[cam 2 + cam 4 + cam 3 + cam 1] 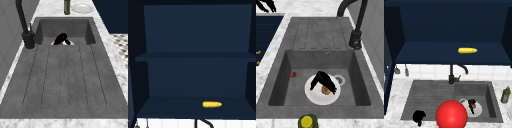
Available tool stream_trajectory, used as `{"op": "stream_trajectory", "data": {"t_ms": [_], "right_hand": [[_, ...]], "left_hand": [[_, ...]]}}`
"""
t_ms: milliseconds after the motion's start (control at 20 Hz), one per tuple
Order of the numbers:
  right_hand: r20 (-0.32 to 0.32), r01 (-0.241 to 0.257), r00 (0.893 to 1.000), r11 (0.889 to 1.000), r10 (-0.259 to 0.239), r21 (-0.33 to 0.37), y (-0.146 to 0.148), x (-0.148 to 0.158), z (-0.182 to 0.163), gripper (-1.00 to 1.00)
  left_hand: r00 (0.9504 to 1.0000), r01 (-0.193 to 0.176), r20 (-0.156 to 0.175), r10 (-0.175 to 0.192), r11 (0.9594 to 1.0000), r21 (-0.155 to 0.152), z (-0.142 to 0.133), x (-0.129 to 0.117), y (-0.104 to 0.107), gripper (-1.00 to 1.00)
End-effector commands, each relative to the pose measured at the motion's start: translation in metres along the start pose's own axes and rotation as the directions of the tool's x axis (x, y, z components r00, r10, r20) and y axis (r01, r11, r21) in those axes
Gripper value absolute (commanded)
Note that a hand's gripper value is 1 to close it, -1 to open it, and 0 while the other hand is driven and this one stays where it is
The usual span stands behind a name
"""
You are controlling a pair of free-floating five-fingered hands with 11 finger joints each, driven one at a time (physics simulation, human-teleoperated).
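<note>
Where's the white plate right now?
The plate lies on the floor of the sink basin, at the right of the front view, beside the drain. The right hand is over it, on a small brown thing.

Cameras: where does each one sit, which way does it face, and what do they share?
Front view: faces the sink head-on; left hand at the near edge, right hand over the white plate.
Left side view: looks along the drainboard toward the basin; the right hand shows over the plate.
Right side view: looks down into the basin; the right hand over the plate, a brown item under it.
Upper view: faces the open cabinet above; yellow corn cob on the lowest shelf.
Shared: front and upper views both show the corn cob.
</note>
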Motion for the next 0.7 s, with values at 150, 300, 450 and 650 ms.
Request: {"op": "stream_trajectory", "data": {"t_ms": [150, 300, 450, 650], "right_hand": [[-0.088, 0.041, 0.995, 0.994, -0.050, -0.099, 0.029, 0.021, -0.003, 1.00], [-0.124, -0.010, 0.992, 0.982, -0.014, -0.191, 0.024, 0.021, -0.001, 1.00], [-0.101, -0.047, 0.995, 0.975, 0.025, -0.219, 0.008, 0.015, 0.005, 1.00], [-0.102, -0.040, 0.995, 0.970, 0.016, -0.239, -0.012, 0.012, 0.005, 1.00]], "left_hand": [[1.0000, 0.000, 0.000, 0.000, 1.0000, 0.000, 0.000, 0.000, 0.000, 0.00], [1.0000, 0.000, 0.000, 0.000, 1.0000, 0.000, 0.000, 0.000, 0.000, 0.00], [1.0000, 0.000, 0.000, 0.000, 1.0000, 0.000, 0.000, 0.000, 0.000, 0.00], [1.0000, 0.000, 0.000, 0.000, 1.0000, 0.000, 0.000, 0.000, 0.000, 0.00]]}}
